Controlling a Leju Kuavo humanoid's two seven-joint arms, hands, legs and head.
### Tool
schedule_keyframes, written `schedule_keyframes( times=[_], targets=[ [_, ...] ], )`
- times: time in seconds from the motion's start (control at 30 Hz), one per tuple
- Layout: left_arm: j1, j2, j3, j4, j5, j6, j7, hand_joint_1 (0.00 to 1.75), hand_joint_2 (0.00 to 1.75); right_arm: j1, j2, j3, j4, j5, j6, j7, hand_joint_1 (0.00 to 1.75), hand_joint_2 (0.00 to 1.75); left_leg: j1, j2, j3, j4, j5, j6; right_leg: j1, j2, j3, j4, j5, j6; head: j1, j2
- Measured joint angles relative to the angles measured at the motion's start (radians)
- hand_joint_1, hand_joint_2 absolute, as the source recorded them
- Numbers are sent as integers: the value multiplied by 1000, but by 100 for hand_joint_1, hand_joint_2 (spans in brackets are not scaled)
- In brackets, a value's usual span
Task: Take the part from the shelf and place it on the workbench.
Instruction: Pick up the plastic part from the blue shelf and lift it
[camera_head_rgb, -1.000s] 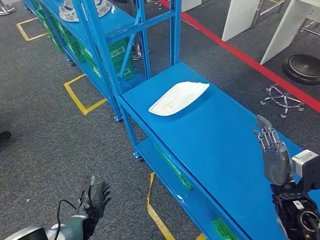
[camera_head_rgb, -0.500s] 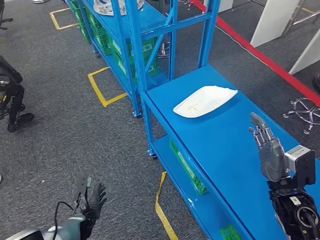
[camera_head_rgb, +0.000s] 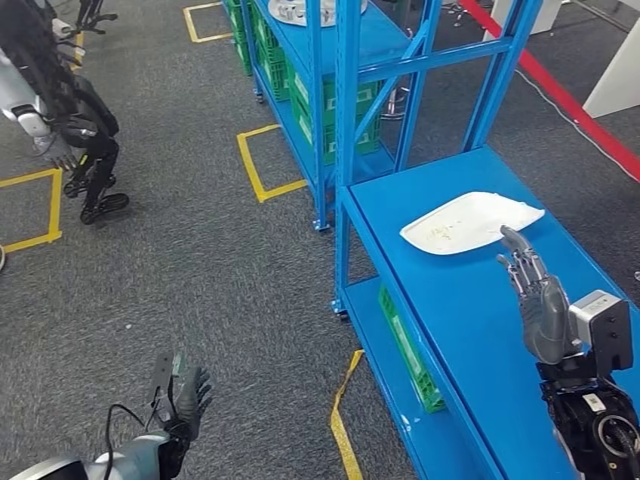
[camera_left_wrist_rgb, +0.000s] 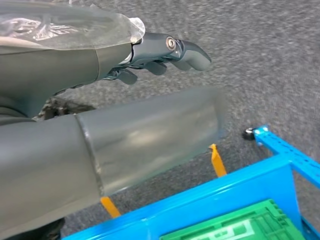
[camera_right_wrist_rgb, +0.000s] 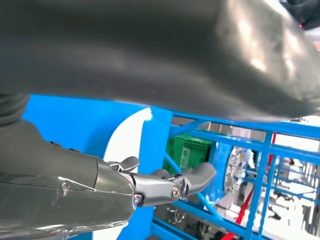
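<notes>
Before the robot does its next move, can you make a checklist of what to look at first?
1. Right hand holds nothing, fingers apart: ok.
2. Left hand holds nothing, hanging over the carpet: ok.
3. White part lies flat on the blue workbench: ok.
4. Right hand apart from the white part: cannot tell, the fingers overlap its edge in the head view.
5. Another part waits on the blue shelf: cannot tell, just a silvery piece at the picture's top.
6. Other robot stands far off: ok.

The light is bright and even, shadows are soft; both wrist views have blurred, out-of-focus near surfaces.
</notes>
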Motion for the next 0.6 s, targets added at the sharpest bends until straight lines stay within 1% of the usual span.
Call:
schedule_keyframes(
  times=[0.03, 0.07, 0.1, 0.13, 0.17, 0.2, 0.23, 0.27, 0.3, 0.33, 0.37, 0.4, 0.43, 0.5, 0.53, 0.57, 0.6],
  targets=[
    [2, 1, 0, 0, 1, 0, 0, 0, 0, -2, 0, 1, 0, 1, 1, 1, 0, 0, -1, 11, -4, 7, -6, -6, -2, -12, 3, -6, 3, -4, -2, 0],
    [3, 2, 0, 0, 2, -1, 0, 0, 0, -5, 0, 1, -1, 2, 2, 1, 0, 0, -3, 34, -16, 31, -21, -11, -4, -25, 7, -12, 6, -9, -5, 0],
    [2, 3, 0, 0, 3, -1, -1, 0, 0, -7, 0, 2, -1, 3, 3, 2, 0, 0, -5, 64, -38, 77, -47, -15, -6, -39, 10, -17, 8, -13, -9, 0],
    [0, 3, 0, 0, 4, -1, -1, 0, 0, -8, 0, 2, -1, 4, 3, 3, 0, 0, -5, 94, -71, 143, -80, -19, -4, -53, 10, -18, 8, -15, -12, 0],
    [0, 4, 0, 0, 4, -1, -1, 0, 0, -8, 0, 2, -1, 5, 3, 5, 0, 0, -3, 109, -109, 216, -109, -23, -3, -67, 10, -18, 7, -16, -15, 0],
    [2, 4, 1, 0, 5, -1, -1, 0, 0, -8, 0, 3, -1, 6, 3, 6, 0, 0, 0, 117, -139, 273, -126, -27, -2, -80, 10, -18, 7, -16, -16, 0],
    [4, 4, 1, 0, 5, -1, -1, 0, 0, -8, -1, 4, -1, 7, 3, 9, 0, 0, 3, 121, -153, 298, -126, -31, -3, -93, 10, -18, 6, -16, -17, 0],
    [6, 4, 1, 0, 5, -1, -1, 0, 0, -8, -1, 5, -1, 9, 3, 11, 0, 0, 6, 125, -145, 280, -107, -33, -3, -105, 11, -18, 4, -15, -19, 0],
    [7, 6, 1, 0, 5, -1, -1, 0, 0, -8, -1, 6, -1, 10, 3, 14, 0, 0, 8, 132, -116, 224, -75, -33, -4, -116, 12, -18, 3, -13, -20, 0],
    [7, 7, 2, 0, 5, -1, -1, 0, 0, -8, -1, 7, -1, 12, 4, 16, 0, 0, 8, 150, -74, 146, -41, -33, -4, -126, 15, -17, 0, -9, -22, 0],
    [6, 8, 2, 0, 5, -1, -1, 0, 0, -9, -1, 7, -1, 14, 3, 18, 0, 0, 6, 166, -37, 75, -16, -30, -2, -136, 16, -16, -4, -4, -26, 0],
    [5, 10, 2, 0, 5, -2, -1, 0, 0, -10, -1, 7, -1, 16, 3, 21, 0, 0, 4, 177, -12, 26, -2, -25, 0, -145, 18, -15, -7, 1, -26, 0],
    [5, 10, 2, 0, 5, -2, -1, 0, 0, -12, -2, 7, -1, 19, 2, 24, 0, 0, 1, 182, 0, 1, 1, -18, 3, -153, 20, -14, -11, 7, -25, 0],
    [7, 11, 2, 0, 5, -2, -2, 0, 0, -15, -4, 8, -1, 24, 2, 31, 0, 0, -2, 163, 1, -1, -1, -3, 3, -167, 26, -14, -17, 18, -18, 0],
    [9, 12, 2, 0, 5, -3, -2, 0, 0, -16, -5, 8, -1, 27, 2, 35, 0, 0, -1, 155, 3, -2, -2, 3, 1, -162, 27, -9, -24, 24, -16, 0],
    [9, 12, 2, 0, 6, -3, -2, 0, 0, -16, -6, 9, -1, 29, 1, 40, 0, 0, 1, 148, 6, -3, -1, 9, -2, -146, 20, 11, -40, 29, -14, 0],
    [9, 13, 2, 0, 6, -4, -2, 0, 0, -18, -10, 10, -1, 33, -1, 47, 0, 0, 2, 143, 9, -5, -1, 15, -4, -123, 1, 55, -66, 33, -10, 0]
  ],
)
